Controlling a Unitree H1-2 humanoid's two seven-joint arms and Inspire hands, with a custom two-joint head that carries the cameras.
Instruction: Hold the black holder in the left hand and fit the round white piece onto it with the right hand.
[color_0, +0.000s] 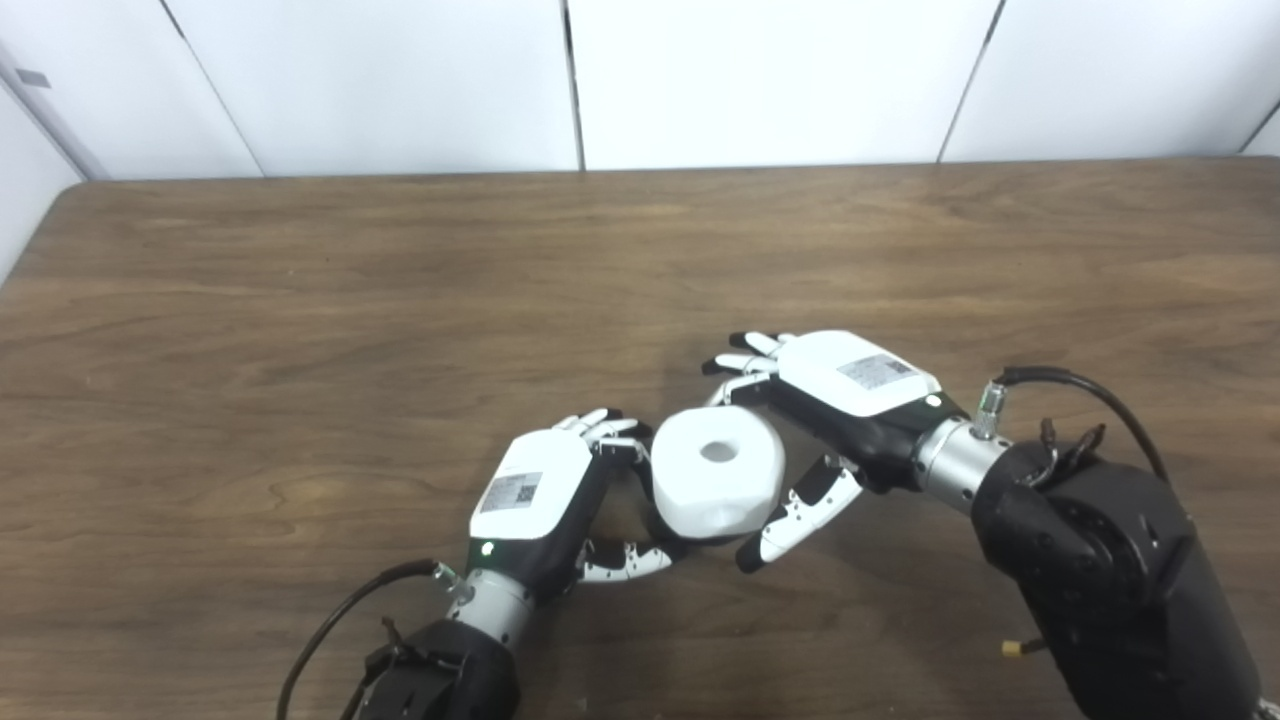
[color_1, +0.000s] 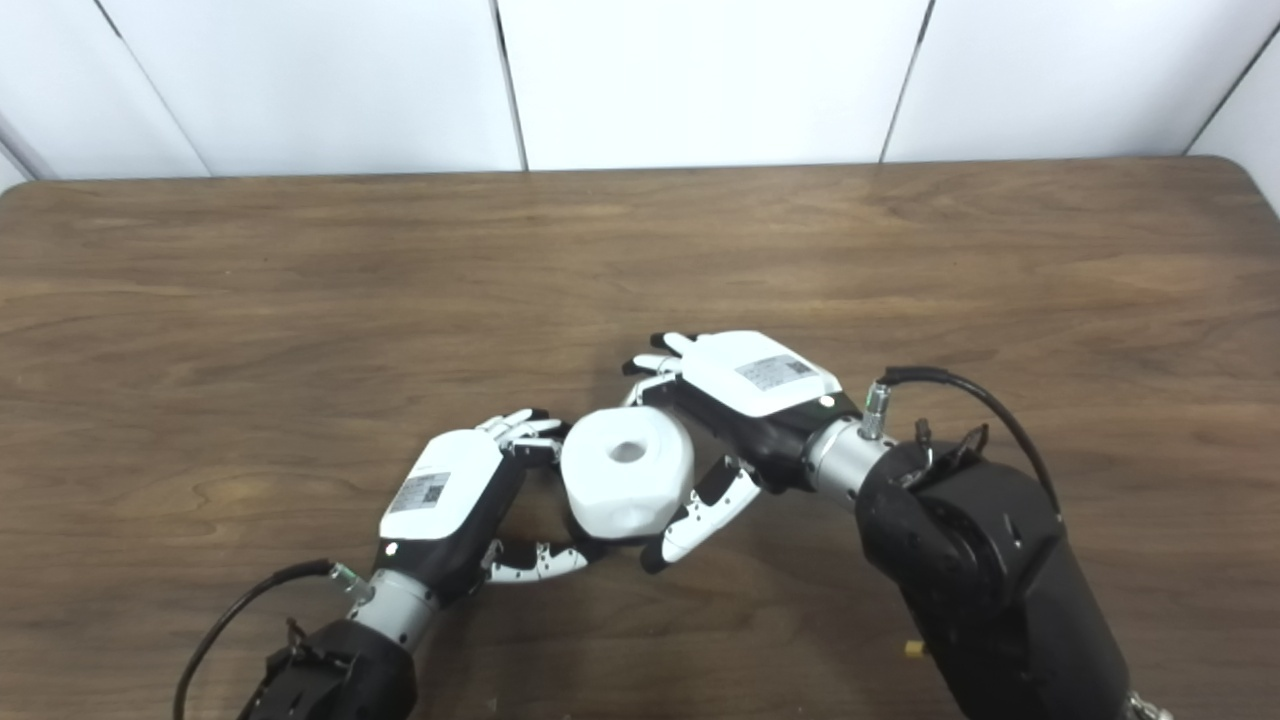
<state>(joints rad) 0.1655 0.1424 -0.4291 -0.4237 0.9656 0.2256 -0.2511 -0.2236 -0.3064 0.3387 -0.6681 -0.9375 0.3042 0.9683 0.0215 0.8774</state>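
The round white piece (color_0: 715, 482), with a hole in its top, is held low over the table between my two hands. My right hand (color_0: 830, 400) grips it from the right: its fingers lie against the far side and its thumb (color_0: 800, 512) runs along the near right side. My left hand (color_0: 545, 500) is curled at the piece's left, fingers at its upper left edge and thumb (color_0: 630, 560) reaching under it. The black holder is almost wholly hidden under the white piece and inside the left hand; only a dark bit (color_0: 634, 452) shows by the left fingers.
The brown wooden table (color_0: 400, 300) spreads wide on all sides, with its far edge against a white panelled wall (color_0: 770, 80). Both forearms and their cables (color_0: 1090, 385) come in along the bottom edge.
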